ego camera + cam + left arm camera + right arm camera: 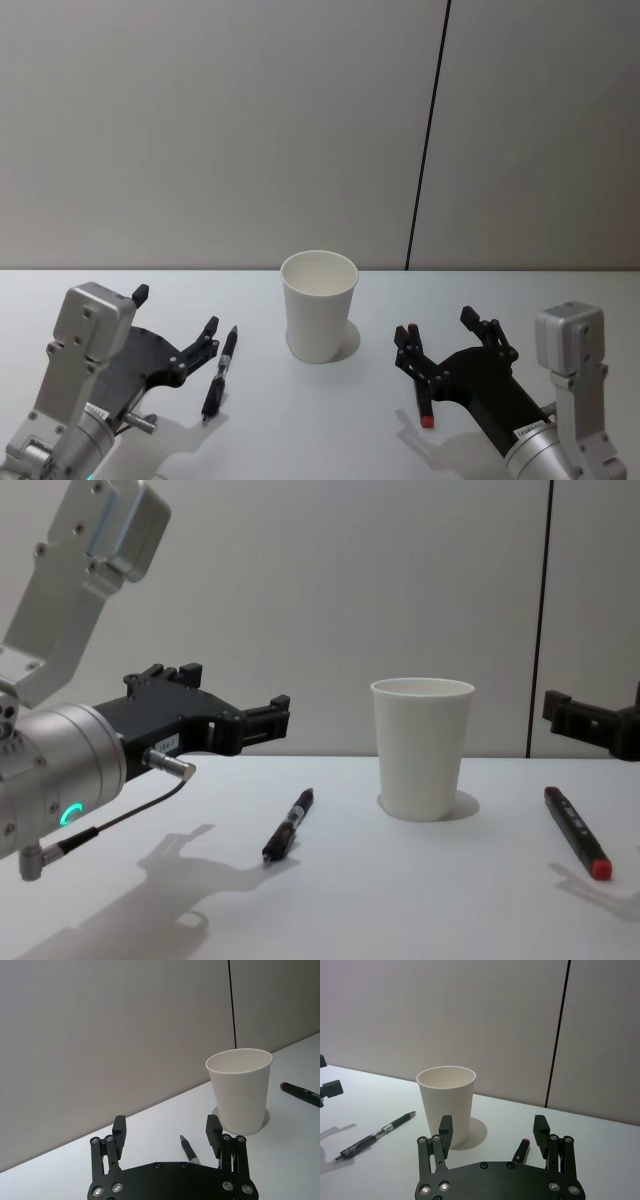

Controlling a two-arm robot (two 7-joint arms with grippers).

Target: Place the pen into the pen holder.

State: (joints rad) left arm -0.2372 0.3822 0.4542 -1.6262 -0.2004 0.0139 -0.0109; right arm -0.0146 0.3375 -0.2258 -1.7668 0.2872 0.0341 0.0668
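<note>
Since the black pen (220, 373) lies just right of our open left gripper (176, 312), long axis running away from us, we judge that arm nearer. Our right gripper (437, 326), also open, hangs over a red-capped marker (420, 385); the white paper cup (319, 305) stands between them, farther back.
</note>
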